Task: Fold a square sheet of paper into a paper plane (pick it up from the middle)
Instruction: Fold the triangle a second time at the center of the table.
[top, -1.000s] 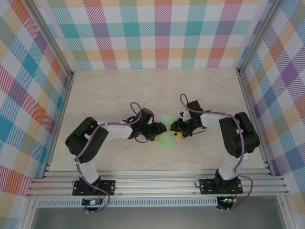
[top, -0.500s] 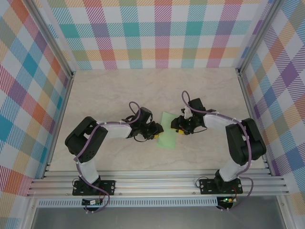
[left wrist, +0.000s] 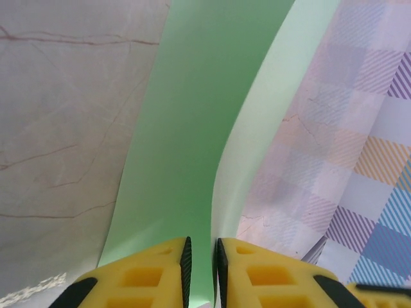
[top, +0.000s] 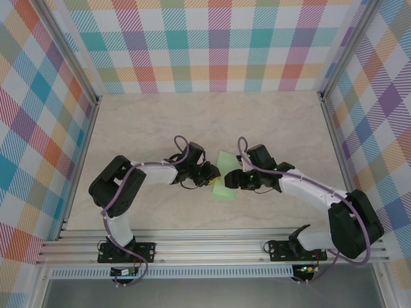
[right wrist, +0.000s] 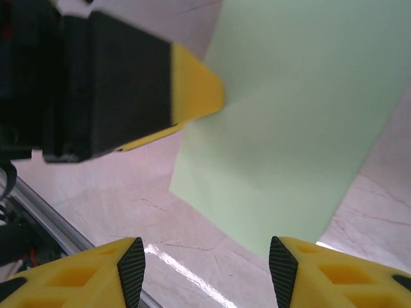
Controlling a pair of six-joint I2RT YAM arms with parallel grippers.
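Left gripper (left wrist: pixel 201 247) is part open around the left edge of the square sheet of paper (top: pixel 226 163).
Right gripper (right wrist: pixel 207 256) stands open above the right part of the sheet, which lies mid-table (top: pixel 160 122) between both grippers, one part curling up.

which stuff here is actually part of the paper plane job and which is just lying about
For the job: square sheet of paper, left hand part open at its edge, right hand open.
Not for the job: table, checked walls, metal frame.
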